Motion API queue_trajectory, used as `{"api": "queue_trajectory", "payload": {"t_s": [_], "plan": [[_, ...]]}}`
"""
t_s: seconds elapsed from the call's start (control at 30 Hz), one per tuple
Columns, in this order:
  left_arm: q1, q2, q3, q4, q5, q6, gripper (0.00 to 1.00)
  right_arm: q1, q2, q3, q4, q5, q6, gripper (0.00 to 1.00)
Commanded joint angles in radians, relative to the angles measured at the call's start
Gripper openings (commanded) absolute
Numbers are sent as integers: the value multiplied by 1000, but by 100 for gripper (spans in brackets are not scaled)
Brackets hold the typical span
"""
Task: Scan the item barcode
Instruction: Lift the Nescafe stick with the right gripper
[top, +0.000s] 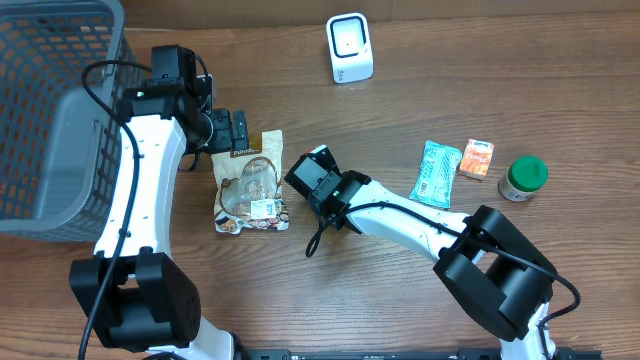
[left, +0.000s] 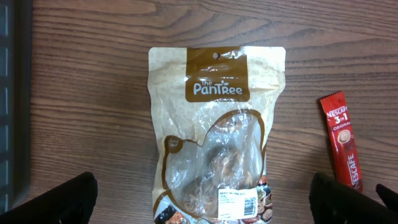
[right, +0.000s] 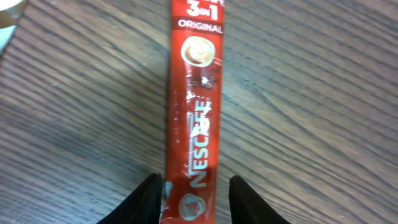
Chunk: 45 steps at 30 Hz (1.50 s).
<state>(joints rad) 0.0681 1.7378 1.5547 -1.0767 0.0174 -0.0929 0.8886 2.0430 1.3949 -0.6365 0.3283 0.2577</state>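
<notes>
Wood-grain surface (top: 520, 80) carries a tan, clear-windowed snack pouch printed "The Pantree" (left: 214, 137), lying flat with its label up. A slim red Nescafé 3-in-1 coffee stick (right: 193, 124) lies flat near the pouch, with bare wood between the two.

The left pincer (left: 202, 202) hangs over the pouch, released and spread wide, with one dark fingertip (left: 62, 199) at each lower corner of its wrist view and nothing between them but the pouch below.

The right pincer (right: 196, 186) straddles the stick's end. It is parted rather than clenched: one finger (right: 149, 199) sits at the stick's edge, and a strip of wood shows between the stick and the other.

A white box-shaped barcode scanner (top: 350, 48) stands at the far edge, well apart from both arms. A grey mesh basket (top: 50, 120) sits on the left, and a teal packet (top: 437, 172), a small orange carton (top: 477, 158) and a green-lidded jar (top: 523, 178) lie on the right.
</notes>
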Motion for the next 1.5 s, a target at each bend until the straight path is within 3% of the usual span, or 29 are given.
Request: {"api": "queue_trajectory", "payload": {"t_s": [0.0, 0.33, 0.37, 0.43, 0.63, 0.83, 1.17, 1.47], "plan": [[3, 4, 0, 4, -6, 26, 100, -5, -21, -20, 23, -62, 5, 34], [3, 4, 0, 4, -6, 26, 100, -6, 31, -68, 56, -60, 8, 32], [3, 4, 0, 4, -6, 26, 100, -6, 31, -67, 60, -61, 8, 28], [3, 4, 0, 4, -6, 26, 100, -6, 31, -66, 64, -61, 13, 7], [3, 4, 0, 4, -6, 26, 100, -17, -39, -8, 3, -90, 78, 4], [2, 4, 0, 4, -6, 26, 100, -119, -207, 6, -3, -410, 80, 4], [2, 4, 0, 4, -6, 26, 100, -386, -218, -26, -5, -1252, -23, 4], [1, 4, 0, 4, -6, 26, 99, -457, -218, -108, 0, -1334, -55, 4]]}}
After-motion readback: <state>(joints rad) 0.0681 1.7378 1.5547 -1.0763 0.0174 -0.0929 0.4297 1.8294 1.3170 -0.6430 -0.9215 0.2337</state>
